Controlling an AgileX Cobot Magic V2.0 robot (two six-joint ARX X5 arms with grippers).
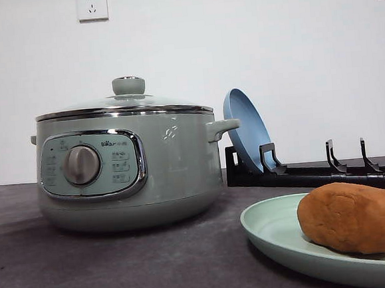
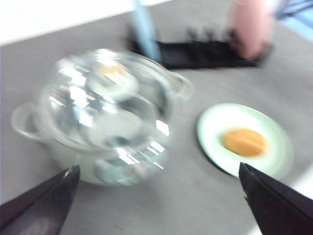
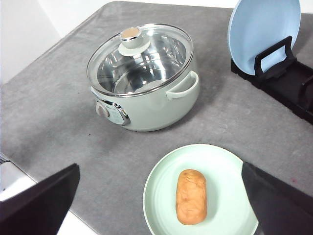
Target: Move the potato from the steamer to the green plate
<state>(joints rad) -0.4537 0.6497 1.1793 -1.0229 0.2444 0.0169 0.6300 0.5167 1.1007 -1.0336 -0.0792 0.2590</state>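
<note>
The orange-brown potato (image 1: 355,216) lies on the pale green plate (image 1: 272,228) at the front right of the table. The sage-green steamer (image 1: 128,169) stands to the left of the plate with its glass lid (image 1: 126,102) on. In the right wrist view the potato (image 3: 191,196) rests on the green plate (image 3: 230,171), and through the lid the steamer (image 3: 146,83) shows a bare metal pot. My right gripper (image 3: 160,164) hangs open high above the plate. My left gripper (image 2: 159,165) is open above the steamer (image 2: 105,115) and the potato (image 2: 244,142), in a blurred picture.
A blue plate (image 1: 247,134) stands upright in a black dish rack (image 1: 315,171) behind the green plate. A blurred pink object (image 2: 249,27) sits at the rack's far end. The grey table edge (image 3: 73,223) is close to the steamer's dial side.
</note>
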